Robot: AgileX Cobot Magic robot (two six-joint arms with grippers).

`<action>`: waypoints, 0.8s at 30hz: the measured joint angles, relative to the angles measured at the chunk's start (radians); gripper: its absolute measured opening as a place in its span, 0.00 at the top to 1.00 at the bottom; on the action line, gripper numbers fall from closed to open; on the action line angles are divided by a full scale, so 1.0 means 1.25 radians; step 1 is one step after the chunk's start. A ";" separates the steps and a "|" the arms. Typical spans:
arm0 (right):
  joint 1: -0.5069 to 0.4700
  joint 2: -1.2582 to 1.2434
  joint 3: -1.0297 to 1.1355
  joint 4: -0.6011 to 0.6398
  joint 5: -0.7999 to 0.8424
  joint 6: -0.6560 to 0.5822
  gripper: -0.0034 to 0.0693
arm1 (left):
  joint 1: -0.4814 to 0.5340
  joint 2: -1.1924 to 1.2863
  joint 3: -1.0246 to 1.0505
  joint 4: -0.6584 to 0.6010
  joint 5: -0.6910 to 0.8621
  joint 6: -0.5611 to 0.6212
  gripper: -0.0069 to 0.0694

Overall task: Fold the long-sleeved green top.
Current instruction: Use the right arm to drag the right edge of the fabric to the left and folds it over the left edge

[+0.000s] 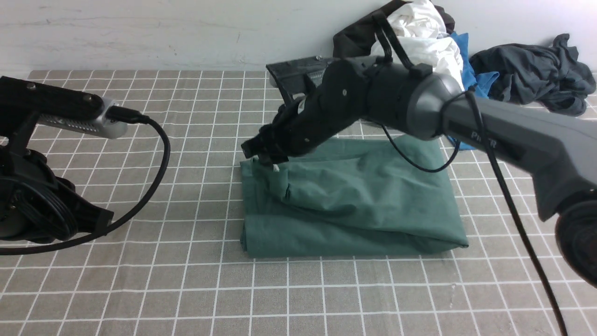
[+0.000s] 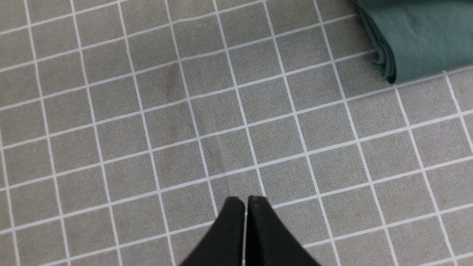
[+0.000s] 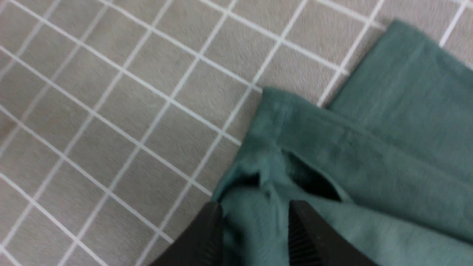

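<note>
green top point(image 1: 354, 200) edge, right end effector point(image 3: 255, 212) astride

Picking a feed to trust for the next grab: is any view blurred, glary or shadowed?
Right wrist view: motion-blurred, grid lines and the green top smeared around the right tool. Left wrist view: sharp and evenly lit, left tool crisp. Front view: clear, no glare, only a soft shadow under the right arm.
</note>
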 joint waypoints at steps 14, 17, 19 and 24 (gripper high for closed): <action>0.008 0.051 -0.024 -0.099 0.205 0.024 0.83 | 0.000 -0.172 0.033 -0.002 -0.088 0.028 0.92; 0.035 0.099 -0.018 -0.016 0.143 -0.003 0.93 | 0.000 -0.255 0.081 -0.003 -0.155 0.043 0.92; 0.052 0.112 -0.018 0.006 0.121 -0.022 0.95 | 0.000 -0.288 0.101 -0.002 -0.180 0.048 0.92; 0.101 0.094 -0.019 0.021 0.051 -0.057 0.97 | 0.000 -0.461 0.228 0.002 -0.342 0.075 0.92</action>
